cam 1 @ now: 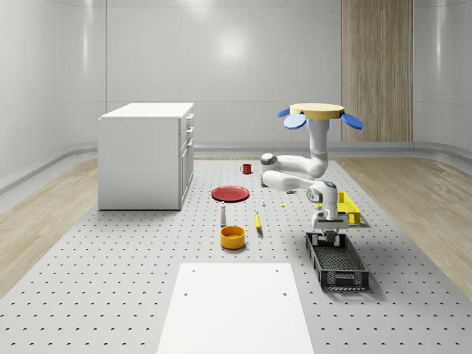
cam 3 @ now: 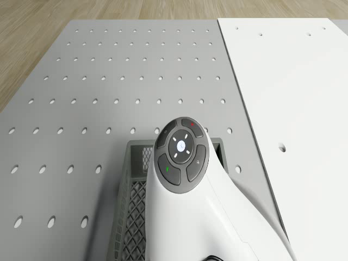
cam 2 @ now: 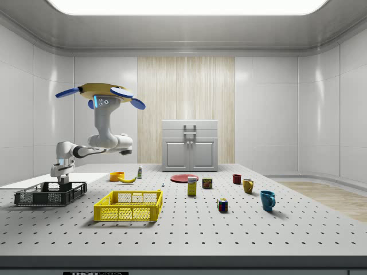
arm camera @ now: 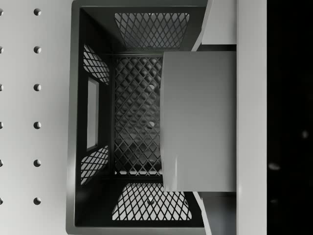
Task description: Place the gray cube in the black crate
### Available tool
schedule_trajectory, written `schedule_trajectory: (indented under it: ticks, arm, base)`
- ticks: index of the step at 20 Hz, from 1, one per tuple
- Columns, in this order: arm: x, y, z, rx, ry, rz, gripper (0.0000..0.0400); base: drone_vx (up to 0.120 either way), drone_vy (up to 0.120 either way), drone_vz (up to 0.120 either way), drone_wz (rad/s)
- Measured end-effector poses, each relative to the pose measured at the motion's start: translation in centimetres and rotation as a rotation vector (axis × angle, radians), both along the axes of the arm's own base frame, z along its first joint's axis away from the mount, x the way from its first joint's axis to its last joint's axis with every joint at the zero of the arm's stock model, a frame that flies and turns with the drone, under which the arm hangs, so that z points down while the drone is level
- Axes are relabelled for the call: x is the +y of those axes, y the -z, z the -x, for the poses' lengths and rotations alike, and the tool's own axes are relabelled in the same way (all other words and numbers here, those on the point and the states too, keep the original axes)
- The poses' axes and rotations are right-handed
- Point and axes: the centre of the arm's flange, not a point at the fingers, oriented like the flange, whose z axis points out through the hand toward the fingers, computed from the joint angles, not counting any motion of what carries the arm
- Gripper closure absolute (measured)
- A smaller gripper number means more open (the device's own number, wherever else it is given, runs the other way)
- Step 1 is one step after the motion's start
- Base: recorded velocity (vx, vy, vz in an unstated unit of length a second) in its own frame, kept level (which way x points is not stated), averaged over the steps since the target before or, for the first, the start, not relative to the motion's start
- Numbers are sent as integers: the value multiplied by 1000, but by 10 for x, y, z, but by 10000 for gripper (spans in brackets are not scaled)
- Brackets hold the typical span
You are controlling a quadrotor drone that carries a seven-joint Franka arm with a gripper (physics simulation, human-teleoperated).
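Observation:
The gray cube (arm camera: 198, 122) is clamped between two pale fingers (arm camera: 220, 22), and the mesh floor of the black crate (arm camera: 93, 122) lies right under it. In the whole-scene view my gripper (cam 1: 328, 234) points straight down at the far end of the black crate (cam 1: 341, 265), at about rim height. The side view has the gripper (cam 2: 59, 183) dipping into the crate (cam 2: 50, 195) at its left. The drone (cam 1: 317, 114) hovers high above the table, behind the crate, with the arm folded down from it. The wrist (cam 3: 181, 155) hides part of the crate (cam 3: 136, 163).
A yellow crate (cam 1: 350, 209) stands just behind the black one. An orange bowl (cam 1: 232, 237), a banana (cam 1: 258, 221) and a red plate (cam 1: 231, 193) lie toward the whole-scene view's left. A white cabinet (cam 1: 147, 155) stands farther left, a white board (cam 1: 236, 310) in front. Mugs (cam 2: 266, 199) sit at the side view's right.

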Motion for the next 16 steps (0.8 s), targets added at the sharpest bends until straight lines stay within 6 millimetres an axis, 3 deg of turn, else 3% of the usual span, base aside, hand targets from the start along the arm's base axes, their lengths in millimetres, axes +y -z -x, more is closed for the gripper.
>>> schedule_trajectory:
  ticks: [7,13,16]
  arm:
    - [0,0,0,0,0,0,150]
    - [0,0,0,0,0,0,150]
    - [0,0,0,0,0,0,71]
  base:
    - [120,0,-6,0]
    - [120,0,-120,0]
    - [0,0,0,0]
